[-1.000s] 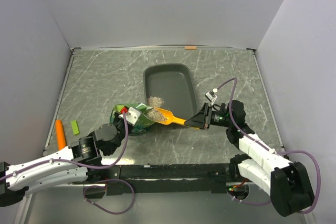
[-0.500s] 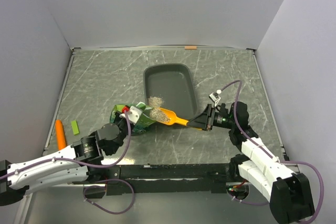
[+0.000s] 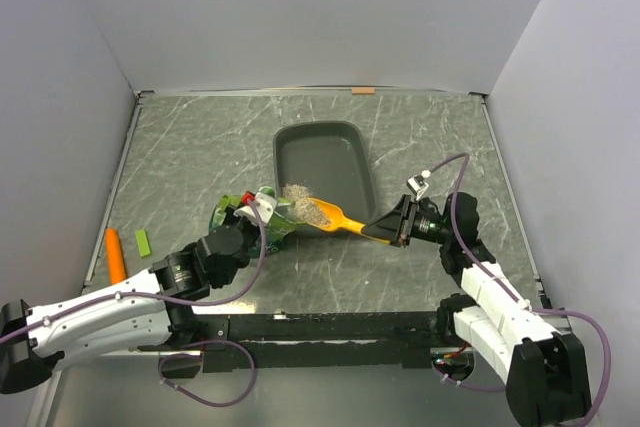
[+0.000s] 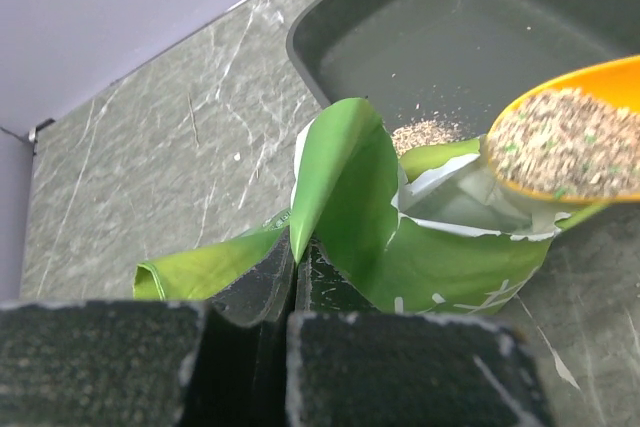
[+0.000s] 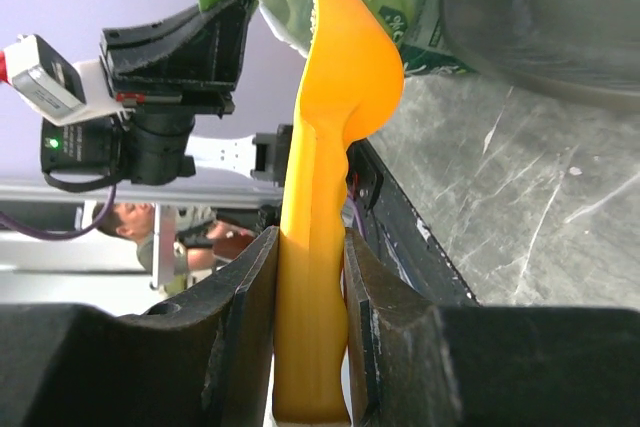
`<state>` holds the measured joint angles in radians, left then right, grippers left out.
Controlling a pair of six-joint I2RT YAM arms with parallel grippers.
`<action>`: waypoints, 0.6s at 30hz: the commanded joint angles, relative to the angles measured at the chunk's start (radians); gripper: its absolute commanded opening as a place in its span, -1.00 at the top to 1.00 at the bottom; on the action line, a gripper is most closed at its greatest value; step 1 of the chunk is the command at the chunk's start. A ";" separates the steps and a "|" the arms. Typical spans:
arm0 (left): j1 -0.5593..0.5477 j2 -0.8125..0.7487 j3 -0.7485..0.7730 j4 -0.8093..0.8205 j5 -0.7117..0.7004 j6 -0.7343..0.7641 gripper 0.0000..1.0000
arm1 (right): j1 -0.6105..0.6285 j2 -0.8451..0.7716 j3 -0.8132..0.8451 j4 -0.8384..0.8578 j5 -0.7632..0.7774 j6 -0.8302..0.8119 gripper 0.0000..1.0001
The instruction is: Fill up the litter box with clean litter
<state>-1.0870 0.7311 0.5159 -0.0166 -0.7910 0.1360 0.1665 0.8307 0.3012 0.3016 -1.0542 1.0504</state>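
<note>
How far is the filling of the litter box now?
Done: one small pile of clean litter lies in the near corner of the litter box; most of its floor is bare. In hand: the right gripper holds the loaded orange scoop near the rim, while the left gripper pinches the green bag. Left: tipping this load, then probably many more.

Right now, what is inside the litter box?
A small pile of clean litter, in the near corner of the litter box. The green bag hides that pile's near edge.
</note>
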 commanded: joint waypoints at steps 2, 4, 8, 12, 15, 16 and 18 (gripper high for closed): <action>0.035 0.027 0.023 -0.052 -0.043 -0.030 0.99 | -0.071 0.016 0.052 -0.015 0.014 0.003 1.00; 0.035 0.031 0.016 -0.034 -0.042 -0.018 0.99 | -0.085 0.019 0.055 -0.022 0.017 0.003 1.00; 0.042 0.059 0.026 -0.040 -0.019 -0.032 0.98 | -0.107 0.051 0.059 -0.004 0.042 0.013 1.00; 0.042 0.064 0.029 -0.036 -0.007 -0.032 0.98 | -0.110 0.094 0.087 -0.010 0.111 -0.015 1.00; 0.044 0.048 0.026 -0.036 -0.004 -0.033 0.98 | -0.105 0.140 0.139 -0.083 0.190 -0.098 1.00; 0.044 0.044 0.027 -0.040 -0.005 -0.033 0.98 | -0.107 0.157 0.160 -0.123 0.251 -0.133 1.00; 0.044 0.025 0.027 -0.042 -0.005 -0.033 0.98 | -0.090 0.171 0.231 -0.278 0.339 -0.257 1.00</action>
<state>-1.0557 0.7765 0.5262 -0.0116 -0.7788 0.1146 0.0666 0.9821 0.3988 0.1722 -0.8848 0.9714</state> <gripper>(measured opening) 0.021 0.349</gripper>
